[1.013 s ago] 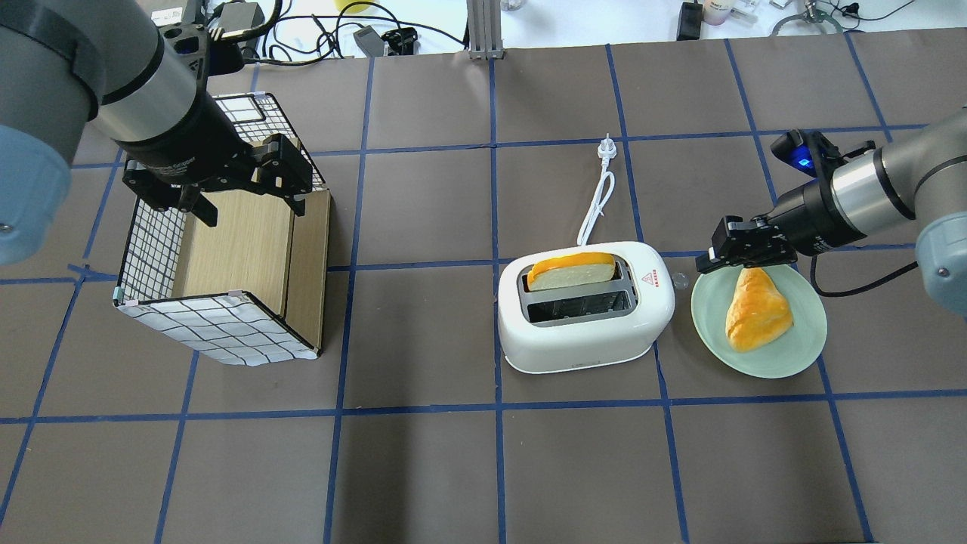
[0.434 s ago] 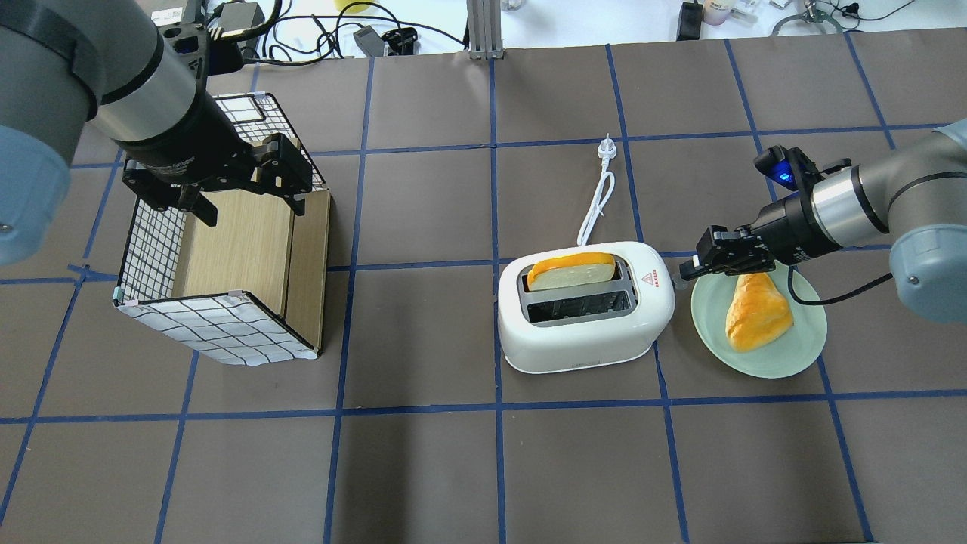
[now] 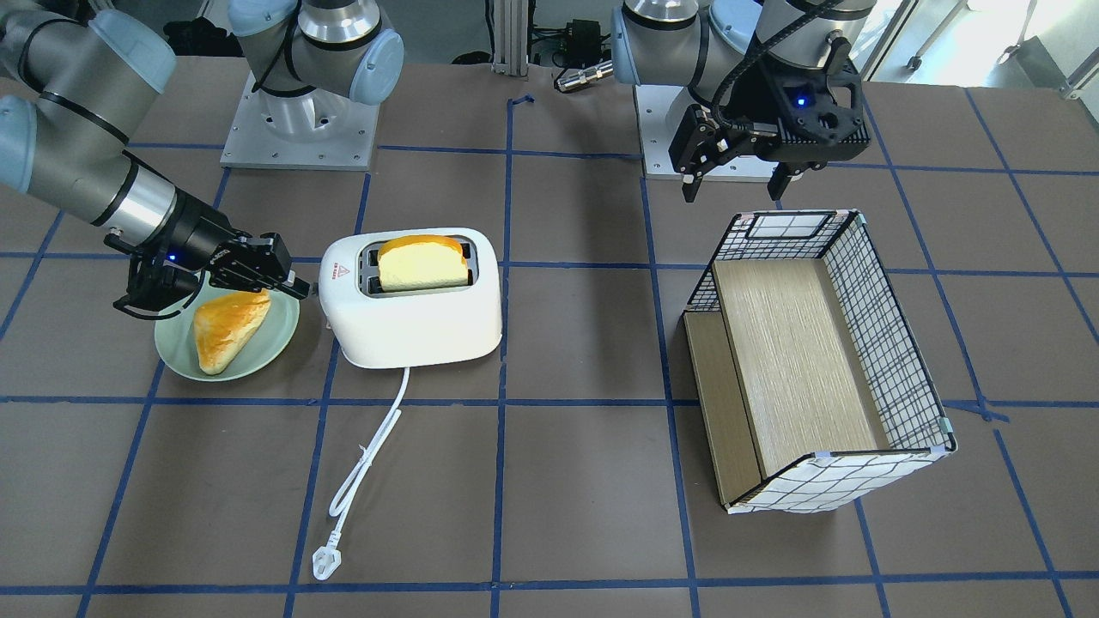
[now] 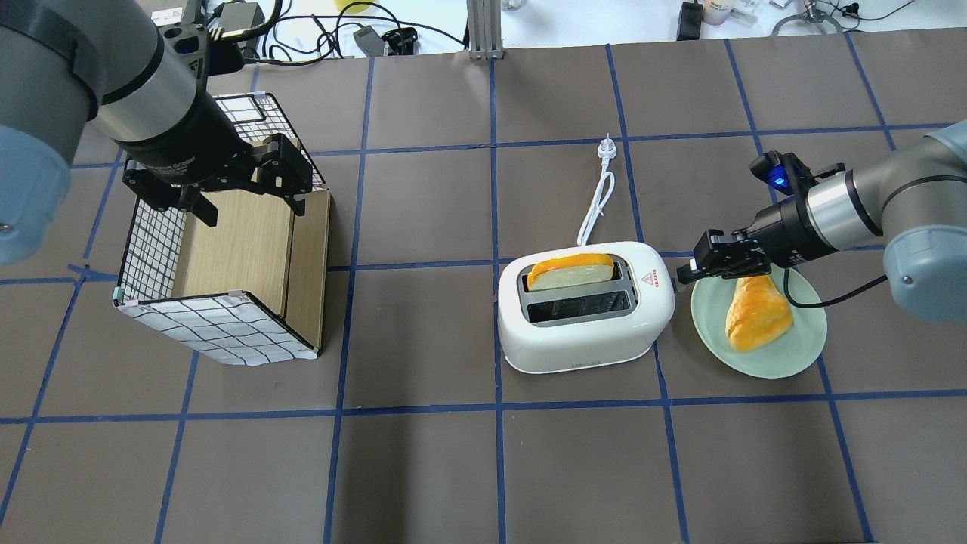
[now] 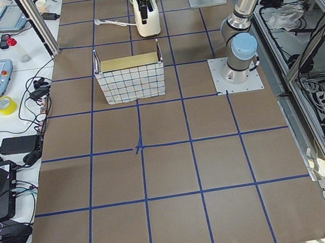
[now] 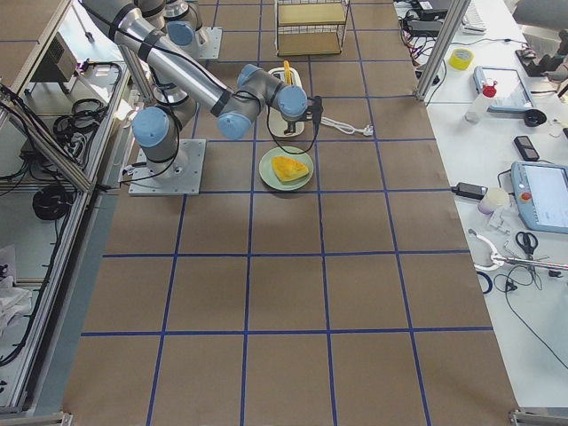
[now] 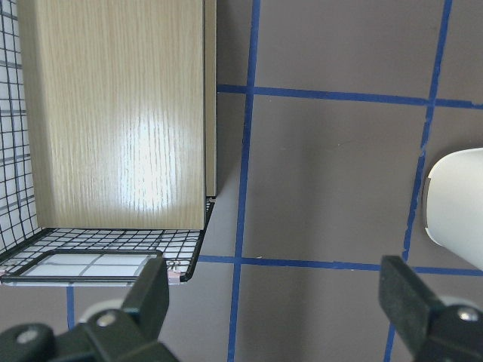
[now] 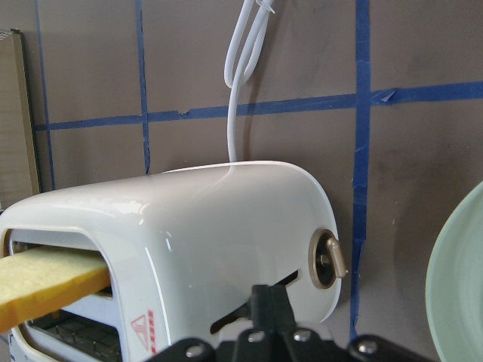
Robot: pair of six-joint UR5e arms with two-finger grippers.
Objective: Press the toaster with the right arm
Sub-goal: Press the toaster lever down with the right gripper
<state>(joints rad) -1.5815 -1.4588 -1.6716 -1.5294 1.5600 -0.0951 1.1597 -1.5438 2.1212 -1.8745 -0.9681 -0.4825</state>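
Observation:
The white toaster [image 4: 585, 325] stands mid-table, also in the front view [image 3: 412, 318] and large in the right wrist view [image 8: 196, 234]. A bread slice [image 4: 570, 270] stands in its far slot; the near slot is empty. My right gripper [image 4: 684, 273] is shut, low at the toaster's right end. In the right wrist view its closed fingertips [image 8: 268, 302] sit at the lever slot, beside a round knob [image 8: 328, 260]; I cannot tell if they touch. My left gripper [image 4: 249, 208] is open and empty above the basket.
A green plate [image 4: 789, 355] with a pastry [image 4: 755, 310] lies just right of the toaster, under my right wrist. The toaster's white cord [image 4: 597, 200] runs to the far side. A checked wire basket [image 4: 219, 329] with wooden shelves stands on the left.
My right gripper has moved left and slightly down, from above the plate's far rim to the toaster's right end. The left arm has not moved.

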